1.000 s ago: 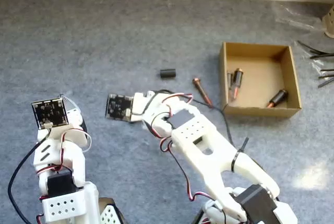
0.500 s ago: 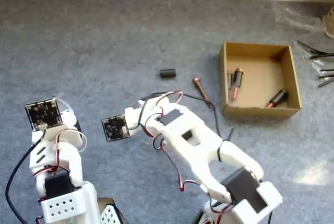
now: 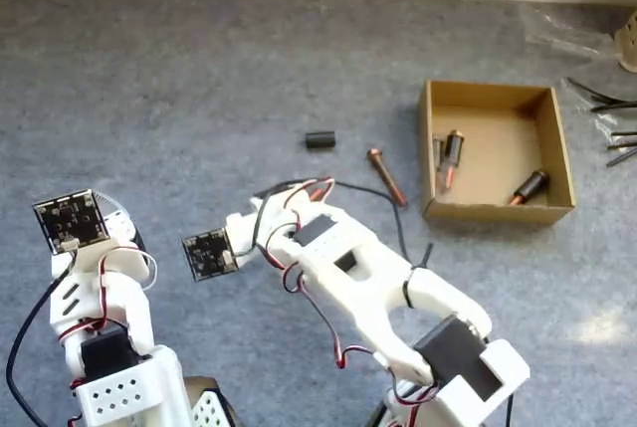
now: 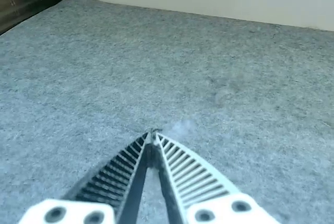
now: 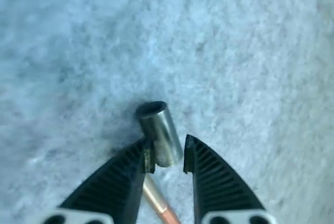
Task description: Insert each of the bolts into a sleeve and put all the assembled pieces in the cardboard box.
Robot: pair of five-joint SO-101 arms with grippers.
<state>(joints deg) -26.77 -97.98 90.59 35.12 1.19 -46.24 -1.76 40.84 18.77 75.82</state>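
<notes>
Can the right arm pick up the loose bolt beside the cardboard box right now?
Probably yes: the right gripper is part open above a loose sleeve, so its jaws are free. The loose bolt itself lies uncovered, nothing on it.

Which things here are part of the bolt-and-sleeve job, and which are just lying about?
Job: cardboard box, assembled pieces inside it, loose sleeve, loose bolt, another loose sleeve and bolt under the right gripper.
Lying about: clear plastic wrap, dark thin sticks at the right edge.
</notes>
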